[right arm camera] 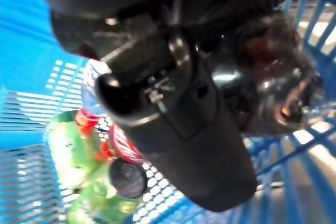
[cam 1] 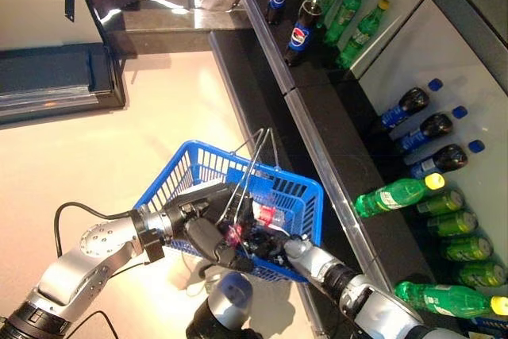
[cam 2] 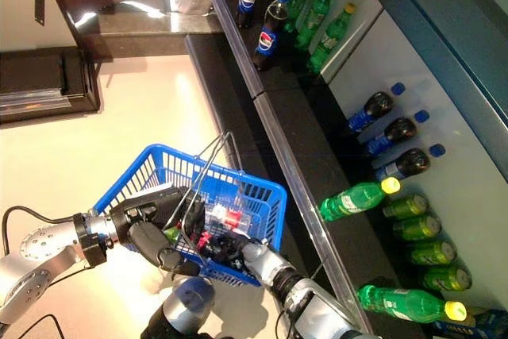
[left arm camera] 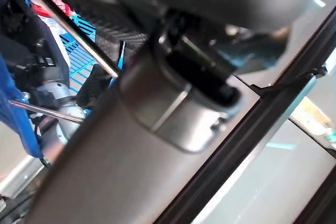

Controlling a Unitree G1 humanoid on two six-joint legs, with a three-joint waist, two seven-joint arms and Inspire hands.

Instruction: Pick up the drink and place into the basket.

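My right hand [cam 1: 266,245] is down inside the basket [cam 1: 305,194], open beside a dark drink [right arm camera: 273,77]. My left hand [cam 1: 208,237], at nine o'clock of it, grips the handles [cam 1: 252,160].

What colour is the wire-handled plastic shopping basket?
The plastic shopping basket is bright blue, clearest in the left eye view.
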